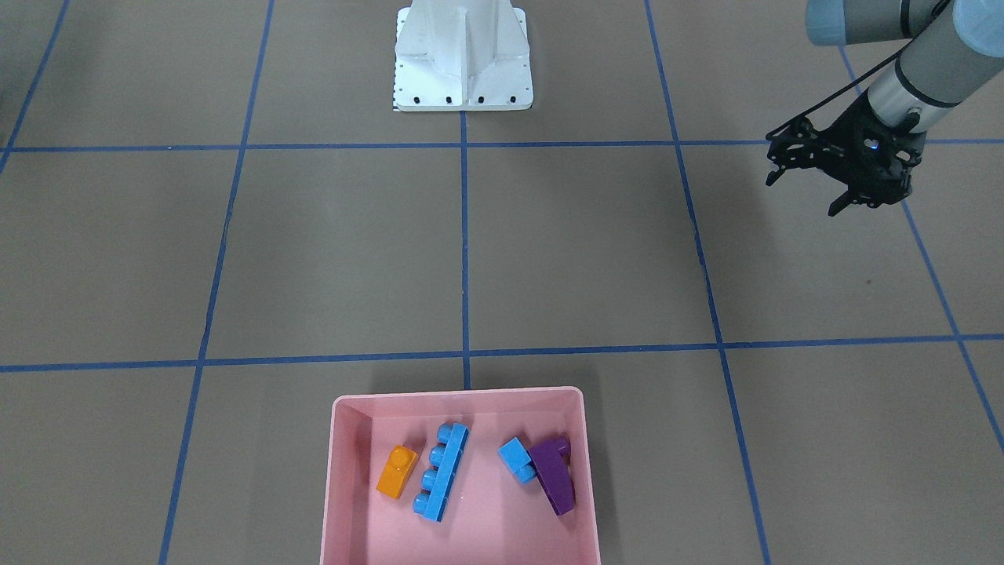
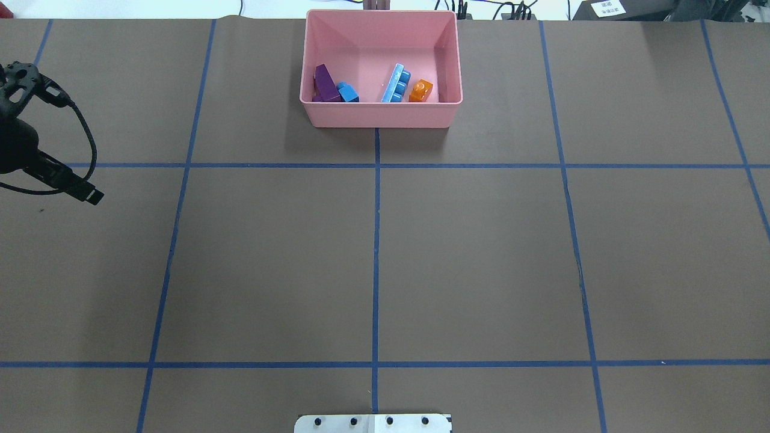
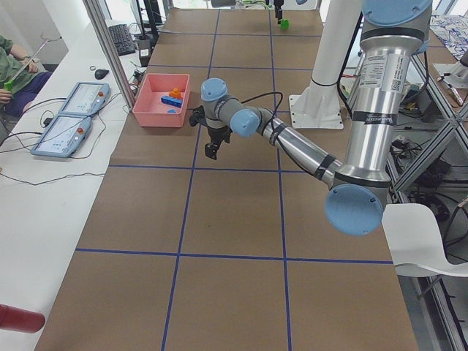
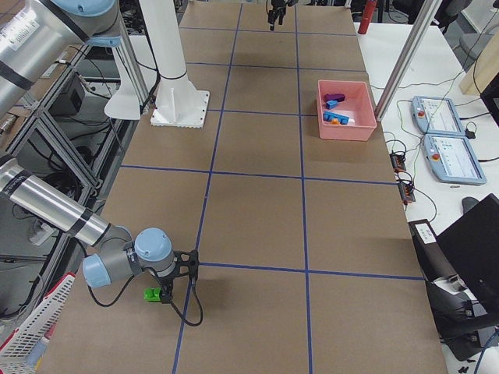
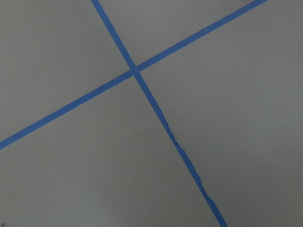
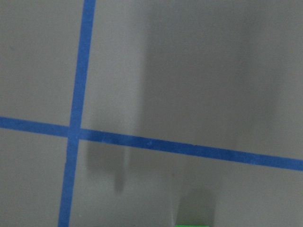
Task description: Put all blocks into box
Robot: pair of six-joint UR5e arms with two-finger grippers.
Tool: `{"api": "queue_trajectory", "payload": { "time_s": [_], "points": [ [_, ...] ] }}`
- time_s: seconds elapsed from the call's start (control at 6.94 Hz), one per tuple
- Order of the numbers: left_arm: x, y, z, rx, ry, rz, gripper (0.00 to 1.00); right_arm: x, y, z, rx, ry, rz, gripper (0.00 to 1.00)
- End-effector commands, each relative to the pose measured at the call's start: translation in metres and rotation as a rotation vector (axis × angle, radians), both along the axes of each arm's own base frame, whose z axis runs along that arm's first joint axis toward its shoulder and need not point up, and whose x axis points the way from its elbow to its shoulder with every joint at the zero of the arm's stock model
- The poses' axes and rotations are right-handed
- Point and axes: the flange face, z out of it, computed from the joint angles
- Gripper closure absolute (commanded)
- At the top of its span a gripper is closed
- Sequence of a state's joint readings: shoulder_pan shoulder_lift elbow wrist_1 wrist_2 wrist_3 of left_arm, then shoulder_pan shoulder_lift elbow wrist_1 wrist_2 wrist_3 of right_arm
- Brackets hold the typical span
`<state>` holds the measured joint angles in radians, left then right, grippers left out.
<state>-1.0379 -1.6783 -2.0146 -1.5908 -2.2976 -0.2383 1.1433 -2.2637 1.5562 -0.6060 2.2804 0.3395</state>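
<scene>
Your left gripper (image 1: 806, 188) hangs above the brown table (image 1: 580, 251) out on the robot's left side, near a crossing of the blue tape lines (image 1: 464, 235). Its fingers are spread and hold nothing. It is well apart from the shallow pink plastic tray (image 1: 458, 394), which sits at the operators' edge of the table. The tray is in line with the centre tape line and faces the white metal base plate (image 1: 463, 71).

Four of your blocks lie inside the tray. The orange studded brick (image 1: 396, 471) lies just beside the long four-stud light blue brick (image 1: 441, 480), which is angled across the tray floor. On the tray's other side, the small light blue brick (image 1: 515, 457) touches the purple sloped brick (image 1: 554, 475).

The fifth, the green two-stud brick (image 4: 153, 294), is at the table's far right end, well apart from the tray. Your right gripper (image 4: 173, 287) is down at it, close to a tape crossing. Only the side cameras show this gripper, and its fingers are spread, not closed on the brick. In the right wrist view, a sliver of green shows at the bottom edge.
</scene>
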Motion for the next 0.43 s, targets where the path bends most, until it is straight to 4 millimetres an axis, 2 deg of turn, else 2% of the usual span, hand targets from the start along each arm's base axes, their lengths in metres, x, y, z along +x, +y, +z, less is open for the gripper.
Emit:
{"api": "queue_trajectory", "payload": {
  "time_s": [0.0,0.29],
  "points": [
    [-0.001,0.0,-0.001,0.0,0.001,-0.004,0.0,-0.003,0.01,0.018,-0.017,0.053,-0.062,0.0],
    [-0.002,0.002,-0.007,0.009,0.008,-0.004,0.0,0.003,0.015,0.029,-0.013,0.105,-0.069,0.02]
  ]
}}
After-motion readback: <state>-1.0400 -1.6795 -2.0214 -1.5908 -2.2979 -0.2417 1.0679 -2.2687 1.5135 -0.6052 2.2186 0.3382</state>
